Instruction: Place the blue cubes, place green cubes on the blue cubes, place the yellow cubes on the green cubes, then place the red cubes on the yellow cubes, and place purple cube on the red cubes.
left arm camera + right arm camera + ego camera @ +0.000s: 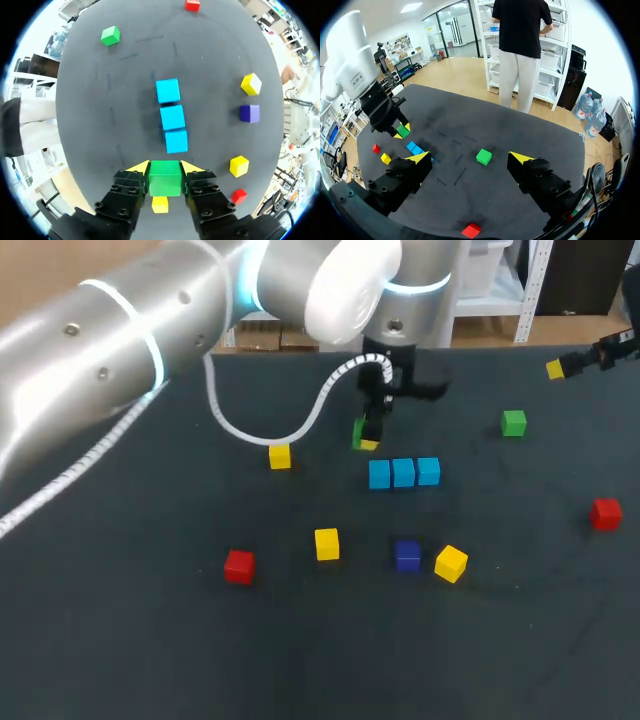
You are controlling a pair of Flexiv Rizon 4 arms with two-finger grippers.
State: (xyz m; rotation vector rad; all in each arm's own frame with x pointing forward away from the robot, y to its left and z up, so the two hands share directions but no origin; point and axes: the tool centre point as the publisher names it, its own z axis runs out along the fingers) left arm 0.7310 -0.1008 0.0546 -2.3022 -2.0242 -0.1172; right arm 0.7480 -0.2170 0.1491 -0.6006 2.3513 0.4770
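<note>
Left gripper [165, 167] clamps green cube [165, 178], half hiding a yellow cube [160, 204].

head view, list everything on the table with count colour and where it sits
blue cubes: 3, light blue, in a row at mid-table
green cubes: 2, green, one gripped beside the row's left end, one loose at the far right
yellow cubes: 3, yellow, one left of the gripped cube, two on the row's near side
red cubes: 2, red, one near left, one by the right edge
purple cube: 1, dark blue-purple, between the two near yellow ones
table: 1, black
left gripper: 1, yellow-tipped, shut on a green cube
right gripper: 1, yellow-tipped, open, far right, holding nothing
</note>
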